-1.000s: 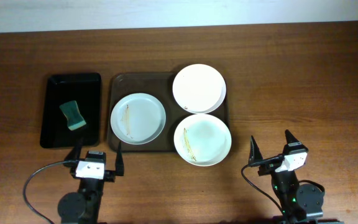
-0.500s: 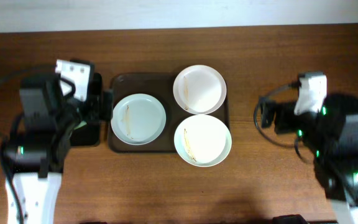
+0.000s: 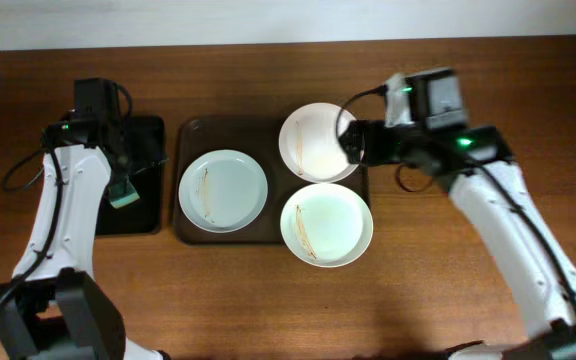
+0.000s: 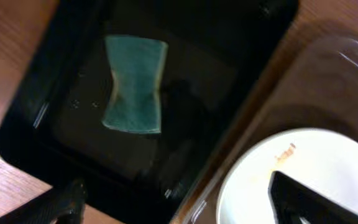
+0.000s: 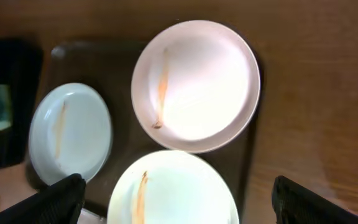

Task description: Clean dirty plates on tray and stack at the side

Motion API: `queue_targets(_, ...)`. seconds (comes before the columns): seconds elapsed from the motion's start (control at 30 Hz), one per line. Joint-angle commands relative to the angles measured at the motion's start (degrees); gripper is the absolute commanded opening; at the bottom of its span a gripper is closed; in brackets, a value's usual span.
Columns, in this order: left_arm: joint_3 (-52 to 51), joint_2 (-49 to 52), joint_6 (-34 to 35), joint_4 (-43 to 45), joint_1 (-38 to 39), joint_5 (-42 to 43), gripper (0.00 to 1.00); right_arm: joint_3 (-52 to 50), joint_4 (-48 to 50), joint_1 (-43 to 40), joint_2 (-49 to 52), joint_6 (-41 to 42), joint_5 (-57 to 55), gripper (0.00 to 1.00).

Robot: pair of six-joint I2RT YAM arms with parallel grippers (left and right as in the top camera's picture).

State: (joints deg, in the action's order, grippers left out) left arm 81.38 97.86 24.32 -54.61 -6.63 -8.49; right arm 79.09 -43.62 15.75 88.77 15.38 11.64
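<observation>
- While all three white plates lie on the single dark brown tray point(image 3: 190, 135), each shows a thin yellowish-brown streak: the left plate point(image 3: 222, 190), the far right plate point(image 3: 313, 142), and the near right plate point(image 3: 326, 224), which overhangs the tray's near edge.
- The left gripper point(image 4: 179, 205) hangs over the black tray point(image 4: 229, 56), fingers spread wide, holding nothing.
- One green sponge point(image 4: 134, 83) lies in that black tray.
- The right gripper point(image 5: 185, 202) hangs above the plates, fingers wide apart, empty.
- Both trays sit side by side on the wooden table point(image 3: 468, 80).
</observation>
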Motion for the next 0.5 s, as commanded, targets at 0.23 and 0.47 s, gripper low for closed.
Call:
queue_targets(0.23, 0.4, 11.5, 0.9, 8.4, -1.4, -12.9, 0.64, 1.1, 4.5, 11.4, 12.0, 3.2, -4.9, 0.95)
queue_targets(0.47, 0.2, 18.2, 0.9, 9.8, -2.4, -10.1, 0.49, 1.1, 5.0, 11.4, 12.0, 3.1, -4.8, 0.96)
